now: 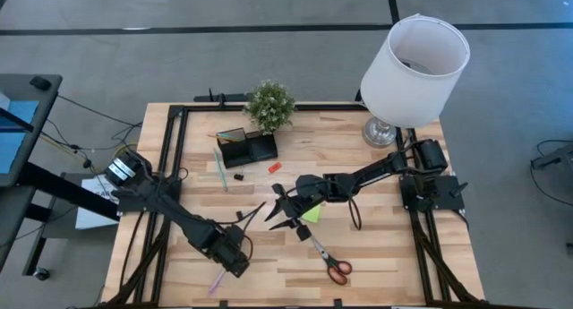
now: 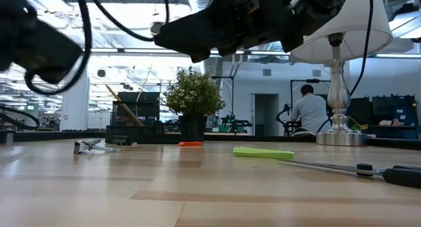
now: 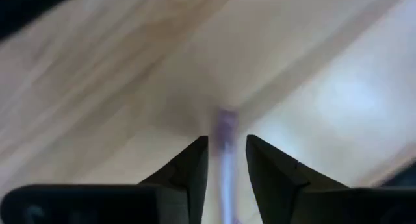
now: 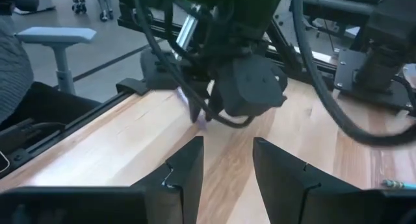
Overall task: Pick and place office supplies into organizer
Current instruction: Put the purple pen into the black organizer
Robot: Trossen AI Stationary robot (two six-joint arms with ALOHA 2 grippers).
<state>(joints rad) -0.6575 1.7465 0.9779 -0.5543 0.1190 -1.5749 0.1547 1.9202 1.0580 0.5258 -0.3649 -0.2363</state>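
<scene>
**Pick-up of the pale purple pen under way near the counter's front-left edge**

Working on the grasp step. Left pincer hanging low over the counter, straddling the pale purple pen with one dark finger on either side. Showing a thin strip of wood between the pen and each finger, so standing narrowly open and not clamping anything yet.

Calling next, by the look of it, for pinching the pen firmly, lifting it clear, then carrying it across to the organizer, which is sitting at the back of the counter just in front of the potted plant and well apart from the pen. Needing a centred hold, since a thin round pen is likely to roll or swing if caught off-middle.

Looking slim, straight and pale lilac, lying flat on the wood and pointing out past the pincer towards the counter's front edge.

Right pincer waiting near the middle of the counter, fingers spread and empty, just beside the lime-green sticky-note square.

Lying unsorted elsewhere: red-handled scissors and a teal pen.
</scene>
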